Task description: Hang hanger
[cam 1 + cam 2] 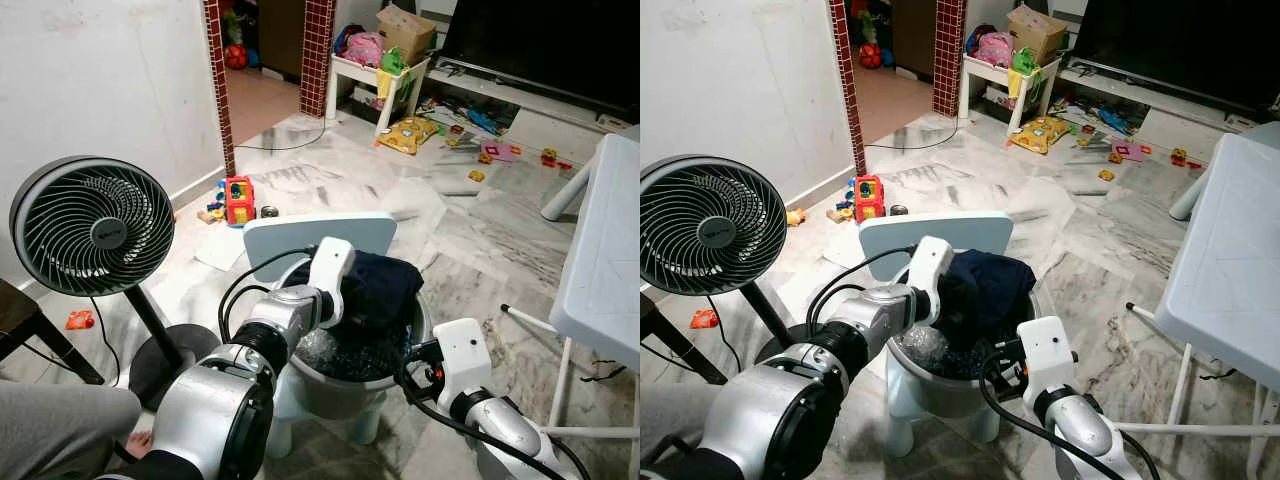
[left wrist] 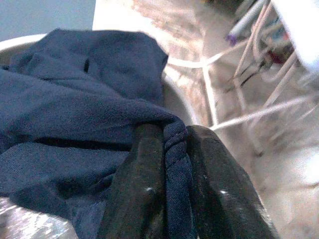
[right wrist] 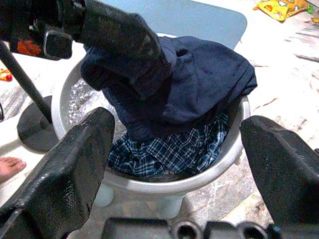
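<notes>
Your left gripper (image 2: pixel 174 199) pinches a fold of the navy garment (image 3: pixel 209 79) over the basin (image 3: pixel 219 169) (right gripper (image 3: pixel 174 164) spread wide, just beside it).

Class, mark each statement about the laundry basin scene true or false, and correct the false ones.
1. The left gripper pinches a fold of the navy garment. True.
2. The right gripper is clamped on the plaid cloth. False: it is open, apart from the cloth.
3. The basin holds both cloths. True.
4. The standing fan is on the robot's right. False: it stands on the left.
5. The navy garment lies on the floor. False: it is over the basin.
</notes>
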